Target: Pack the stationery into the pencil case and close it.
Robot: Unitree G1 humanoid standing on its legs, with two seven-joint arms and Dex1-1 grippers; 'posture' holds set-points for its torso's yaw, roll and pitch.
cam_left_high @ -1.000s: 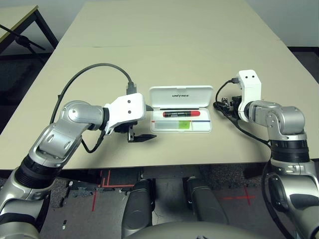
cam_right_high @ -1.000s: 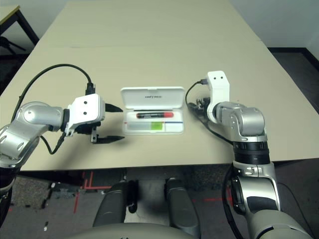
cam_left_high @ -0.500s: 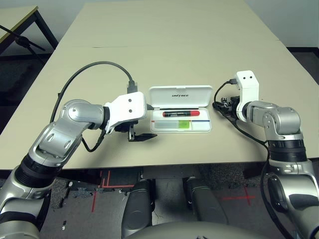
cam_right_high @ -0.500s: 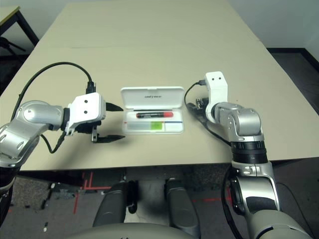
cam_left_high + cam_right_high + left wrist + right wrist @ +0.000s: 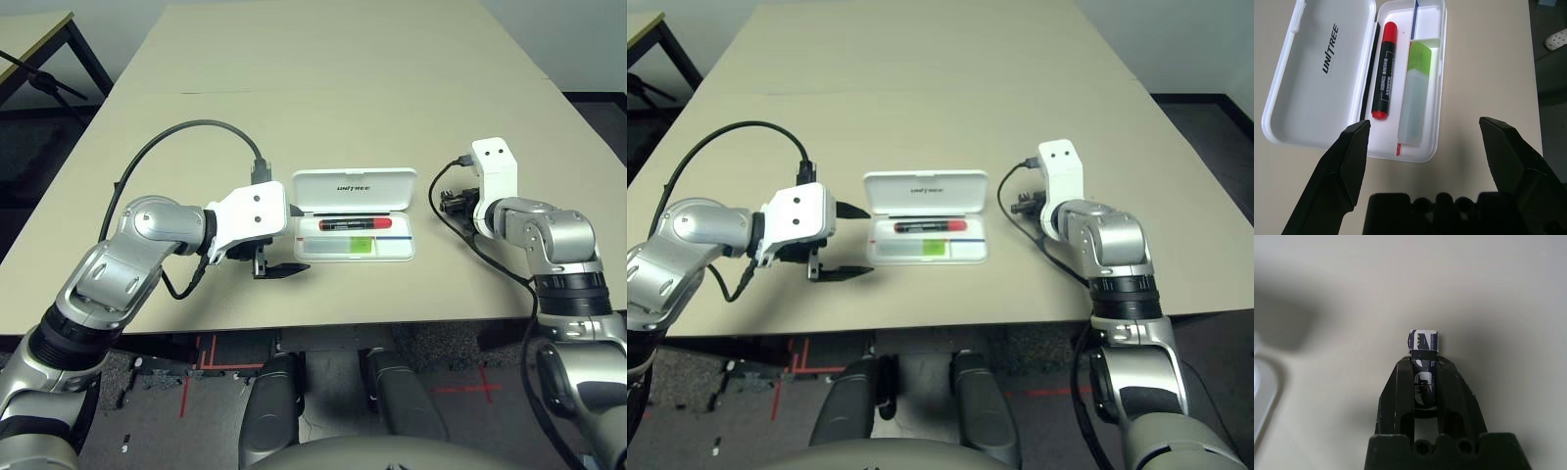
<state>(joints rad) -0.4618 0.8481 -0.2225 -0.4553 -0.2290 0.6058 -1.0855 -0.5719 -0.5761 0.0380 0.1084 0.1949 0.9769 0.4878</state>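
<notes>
Right gripper (image 5: 1423, 357) pinches a small blocky piece (image 5: 1423, 340) with blue-and-white print, its lower part partly hidden between the fingers, while the left gripper (image 5: 1425, 121) stands spread wide and empty near the case (image 5: 1427, 27). Smooth white plastic with rounded corners, the case lies open on the matte surface (image 5: 1479, 58), holding the glossy black-and-red marker (image 5: 1383, 73) and, in another compartment, the green-and-translucent highlighter (image 5: 1414, 98).

- The silver arms (image 5: 108, 289) have black bands.
- At each wrist is a white housing (image 5: 248, 214) with two small dark screws.
- A black cable (image 5: 168, 134) is joined there.
- The fingers (image 5: 1334, 176) are black and angular.
</notes>
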